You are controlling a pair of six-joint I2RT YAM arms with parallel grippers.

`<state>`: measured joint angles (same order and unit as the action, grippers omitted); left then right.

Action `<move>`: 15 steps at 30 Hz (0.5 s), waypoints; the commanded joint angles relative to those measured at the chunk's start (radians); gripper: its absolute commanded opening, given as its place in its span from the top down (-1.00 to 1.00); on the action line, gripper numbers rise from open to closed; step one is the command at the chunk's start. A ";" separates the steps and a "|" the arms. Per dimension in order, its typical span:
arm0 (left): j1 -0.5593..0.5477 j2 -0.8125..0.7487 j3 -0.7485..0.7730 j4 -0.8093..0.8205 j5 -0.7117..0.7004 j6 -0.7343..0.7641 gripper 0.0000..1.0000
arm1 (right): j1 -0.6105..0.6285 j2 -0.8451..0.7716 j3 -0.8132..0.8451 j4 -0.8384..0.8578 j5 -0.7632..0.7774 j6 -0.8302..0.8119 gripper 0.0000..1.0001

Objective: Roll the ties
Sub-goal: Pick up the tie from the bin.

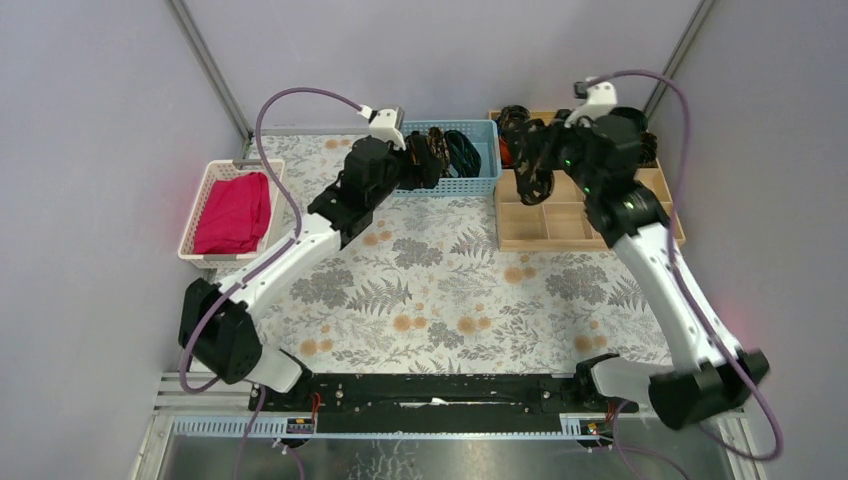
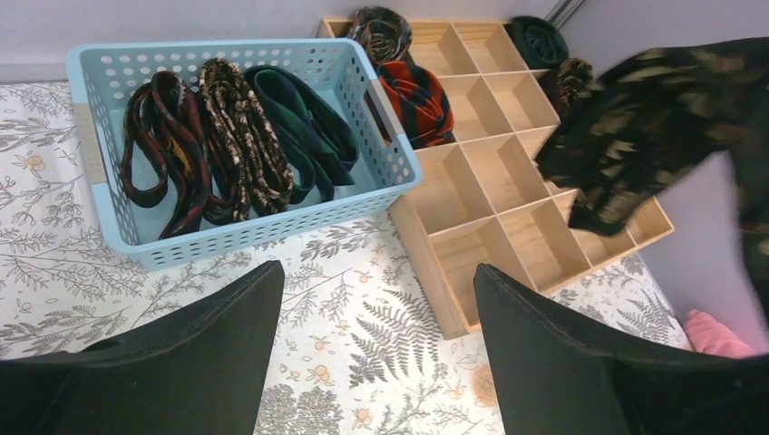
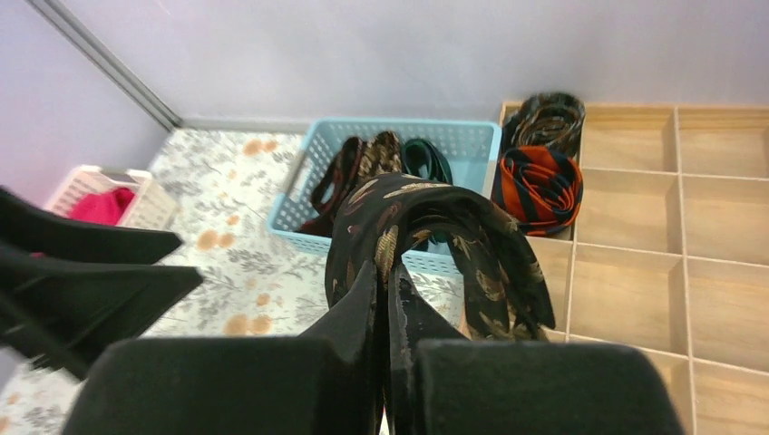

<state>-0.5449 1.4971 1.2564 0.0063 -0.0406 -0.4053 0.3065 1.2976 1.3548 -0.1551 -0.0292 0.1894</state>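
**Flecked tie up over the tray, right arm in charge**

Start wide: the fern-printed desk point(image 1: 430, 300) carries the pale wooden divided tray point(image 1: 545, 225) at its far right, and the ties are placed into that tray. Hard against the tray's left wall sits the light-blue perforated plastic basket point(image 2: 95, 154), with three unrolled ties lying lengthwise in it, one red-black, one gold-flecked and one dark green.

Now the action. The black necktie with gold-brown flecks point(image 3: 435, 217) hangs in the air above the tray's far-left part. It is bunched and looped rather than a neat coil, and its folds drop down from the grip towards the compartments.

The right claw point(image 3: 385, 299) has its fingers pressed together on that fabric, so this arm is plainly the nearer one. The left claw point(image 2: 376, 281) hovers off the tray's left side, near the basket. Its fingers are spread wide and hold nothing, and the tie lies to its right.

A red-and-black striped coil point(image 3: 540, 186) sits in a far-left compartment of the tray, with bare compartments nearer the arms. My read is that the placing depends on lowering the bundle straight down into a free one.
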 commanded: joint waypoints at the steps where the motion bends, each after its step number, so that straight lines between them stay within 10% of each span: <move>1: -0.086 -0.068 -0.044 -0.035 -0.119 -0.006 -0.67 | -0.002 -0.214 -0.020 -0.126 0.024 0.045 1.00; 15: -0.491 -0.394 -0.301 -0.081 -0.451 -0.069 -0.66 | -0.002 -0.525 -0.189 -0.454 -0.258 0.174 1.00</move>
<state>-0.9833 1.1736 1.0477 -0.0620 -0.3485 -0.4229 0.3065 0.7948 1.1847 -0.5323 -0.1181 0.3077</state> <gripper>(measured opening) 0.835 0.029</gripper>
